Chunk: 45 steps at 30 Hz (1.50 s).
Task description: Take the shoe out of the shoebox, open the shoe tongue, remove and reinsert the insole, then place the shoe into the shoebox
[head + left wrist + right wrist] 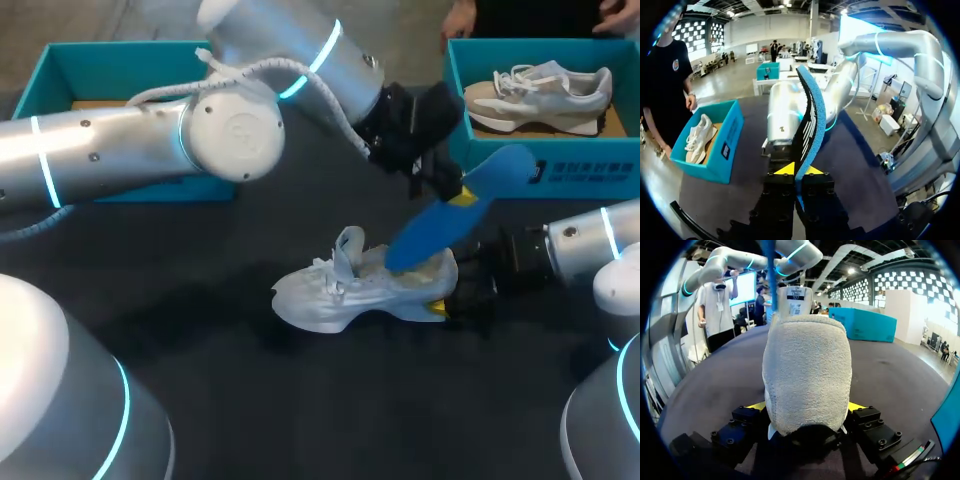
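A pale grey shoe (345, 290) stands on the dark table, its tongue (349, 247) pulled upright. My right gripper (446, 297) is shut on its heel; in the right wrist view the heel (807, 370) fills the space between the yellow fingertips (856, 406). My left gripper (455, 193) hangs above the heel, shut on the side edge of a blue insole (440, 220). The insole slants down, its lower end at the shoe's opening. In the left wrist view the insole (812, 115) rises curved from between the shut tips of my left gripper (793, 170).
A teal shoebox (545, 165) at the back right holds a second pale shoe (540, 95). Another teal box (60, 80) stands at the back left, partly behind my left arm (150, 140). Bare table lies in front of the shoe.
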Available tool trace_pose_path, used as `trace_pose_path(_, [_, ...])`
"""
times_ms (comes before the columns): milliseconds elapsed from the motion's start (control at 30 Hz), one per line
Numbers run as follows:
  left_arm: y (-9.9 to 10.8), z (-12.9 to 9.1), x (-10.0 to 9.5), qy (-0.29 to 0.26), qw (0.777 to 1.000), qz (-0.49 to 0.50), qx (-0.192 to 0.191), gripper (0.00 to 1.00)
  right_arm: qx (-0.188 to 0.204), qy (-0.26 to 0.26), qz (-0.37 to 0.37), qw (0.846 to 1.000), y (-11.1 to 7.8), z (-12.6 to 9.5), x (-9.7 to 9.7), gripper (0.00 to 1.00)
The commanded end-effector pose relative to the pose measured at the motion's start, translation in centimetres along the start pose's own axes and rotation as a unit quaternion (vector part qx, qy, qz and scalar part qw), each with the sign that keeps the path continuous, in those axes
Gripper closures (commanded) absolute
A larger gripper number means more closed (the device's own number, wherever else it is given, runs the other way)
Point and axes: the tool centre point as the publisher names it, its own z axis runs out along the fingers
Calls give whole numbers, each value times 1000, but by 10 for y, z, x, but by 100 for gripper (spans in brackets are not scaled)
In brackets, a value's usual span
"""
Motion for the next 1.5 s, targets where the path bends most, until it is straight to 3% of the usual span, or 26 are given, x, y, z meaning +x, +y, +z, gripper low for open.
trace_pose_path(33, [-2, -8, 0, 11, 1000, 5, 7, 100, 2, -1, 0, 1000, -1, 3, 1, 100])
trace_pose_path(867, [-2, -8, 0, 11, 1000, 5, 7, 100, 2, -1, 0, 1000, -1, 3, 1, 100])
trace_pose_path(1133, [-21, -22, 17, -5, 997, -44, 56, 100, 2, -1, 0, 1000, -1, 3, 1, 100])
trace_pose_path(1367, [-39, -40, 40, 1, 990, -87, 110, 100, 2, -1, 0, 1000, -1, 3, 1, 100])
trace_pose_path(1500, [-51, -57, 63, 18, 979, -127, 156, 100, 2, -1, 0, 1000, -1, 3, 1, 100])
